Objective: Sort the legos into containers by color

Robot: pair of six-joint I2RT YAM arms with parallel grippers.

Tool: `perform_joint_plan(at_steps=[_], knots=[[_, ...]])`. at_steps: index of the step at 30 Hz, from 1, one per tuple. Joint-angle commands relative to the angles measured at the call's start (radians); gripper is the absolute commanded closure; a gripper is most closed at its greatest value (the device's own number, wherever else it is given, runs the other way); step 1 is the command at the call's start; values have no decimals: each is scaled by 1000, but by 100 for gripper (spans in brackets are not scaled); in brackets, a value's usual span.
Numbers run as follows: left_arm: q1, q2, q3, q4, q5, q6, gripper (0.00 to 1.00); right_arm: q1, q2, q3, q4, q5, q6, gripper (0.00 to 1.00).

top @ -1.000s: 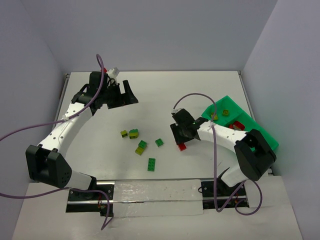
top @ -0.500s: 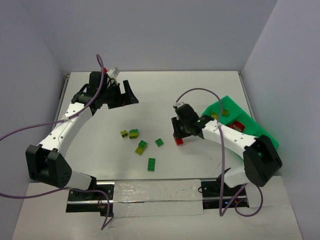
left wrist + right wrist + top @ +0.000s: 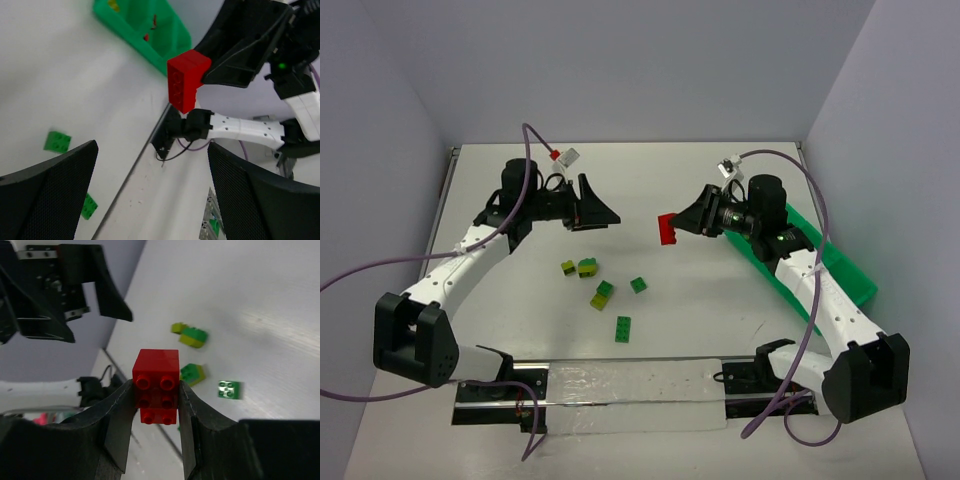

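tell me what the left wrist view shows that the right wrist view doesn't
Only the left wrist view shows the green tray. Only the right wrist view shows the two-colour bricks, green and yellow-green. Both show the red brick clamped in the right gripper, the open left gripper, and loose dark green bricks.

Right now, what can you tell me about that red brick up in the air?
The red brick looks like glossy plastic, seemingly two studded blocks stacked together. The right gripper is shut on two opposite sides of it, holding it in the air above the table. Its studs face back toward that arm's wrist. Nothing else touches it.
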Motion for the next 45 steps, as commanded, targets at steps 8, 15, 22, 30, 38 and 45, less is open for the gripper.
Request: perform_joint_plan(at_steps=[8,15,22,30,38,45], knots=[[-122,17,67,243,150,-108,3,-1,-49,8,240,-255,188,97],[-160,36,71,347,148,-177,4,13,-55,-16,343,-295,263,97],[-200,68,93,434,160,-232,7,55,-44,11,358,-318,266,96],[-227,86,93,474,154,-271,33,68,-33,16,361,-316,266,96],[-226,77,100,411,140,-231,100,47,-47,29,229,-244,195,97],[-192,37,95,280,93,-143,100,-135,-116,68,-101,4,11,96]])
